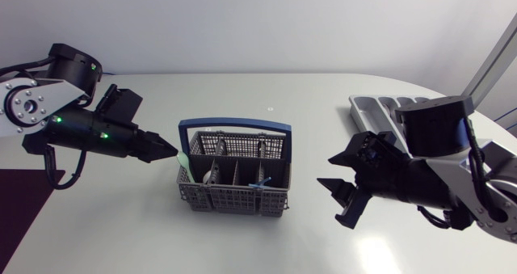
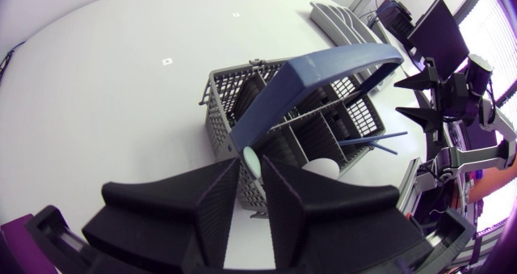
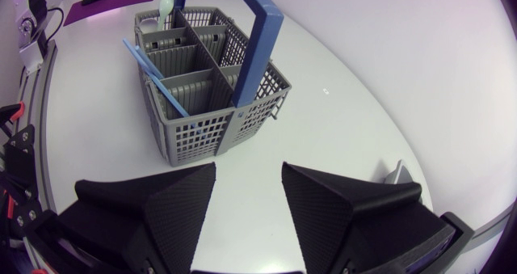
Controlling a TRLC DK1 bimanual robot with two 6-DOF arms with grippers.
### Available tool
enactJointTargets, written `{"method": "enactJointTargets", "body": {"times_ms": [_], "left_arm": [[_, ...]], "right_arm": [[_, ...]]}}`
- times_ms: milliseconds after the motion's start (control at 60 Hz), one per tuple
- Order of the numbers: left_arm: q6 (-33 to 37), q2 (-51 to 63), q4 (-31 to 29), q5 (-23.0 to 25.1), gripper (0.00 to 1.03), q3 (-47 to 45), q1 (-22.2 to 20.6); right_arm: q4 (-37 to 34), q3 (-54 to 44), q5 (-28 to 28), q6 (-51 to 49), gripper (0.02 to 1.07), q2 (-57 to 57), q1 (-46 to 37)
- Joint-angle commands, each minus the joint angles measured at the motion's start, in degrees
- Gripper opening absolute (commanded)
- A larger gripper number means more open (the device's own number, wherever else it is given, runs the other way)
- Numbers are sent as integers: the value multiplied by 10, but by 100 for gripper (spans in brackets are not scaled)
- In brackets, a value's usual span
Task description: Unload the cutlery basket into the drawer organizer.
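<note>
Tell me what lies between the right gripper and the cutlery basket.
Only bare table separates the open right gripper from the cutlery basket. The right wrist view shows it best, and the head view agrees.

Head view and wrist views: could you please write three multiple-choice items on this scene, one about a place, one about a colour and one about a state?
1. Where is the drawer organizer?
A) under the cutlery basket
B) at the far right of the table, behind the right arm
C) at the table's near left corner

2. What colour is the basket's handle?
A) red
B) blue
C) yellow

3. The right end effector is:
A) open, holding nothing
B) shut on a spoon
C) shut on the basket's handle

Answers:
1 B, the head view shows it by the far right edge, beyond the right arm.
2 B, a blue bar arches over the grey basket.
3 A, the right wrist view shows a wide gap between its fingers, with only bare table in it.
</note>
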Motion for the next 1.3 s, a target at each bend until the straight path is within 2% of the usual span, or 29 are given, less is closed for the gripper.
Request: {"method": "enactJointTargets", "body": {"times_ms": [0, 167, 350, 550, 767, 850, 1067, 1283], "left_arm": [[2, 21, 2, -3, 24, 6, -8], [-5, 40, 4, -11, 24, 9, -32], [-9, 54, 8, -16, 21, 13, -37], [-15, 48, 26, -64, 21, 6, -55], [-22, 34, 59, -83, 6, -13, -71], [-22, 24, 63, -87, 6, -20, -80], [-22, -53, 73, -92, 6, -48, -126], [-31, -151, 70, -84, 6, -38, -150]], "right_arm": [[-2, -18, -3, 10, 63, -4, 1], [-2, -18, -3, 8, 63, -4, 1], [-2, -20, -3, 7, 63, -4, 2], [-5, -24, -4, 4, 63, -5, 2], [-5, -29, -4, 0, 63, -10, 3], [-5, -31, -4, -1, 63, -10, 3], [-5, -34, -5, -2, 63, -13, 4], [-15, -29, -6, -1, 63, -39, 11]]}}
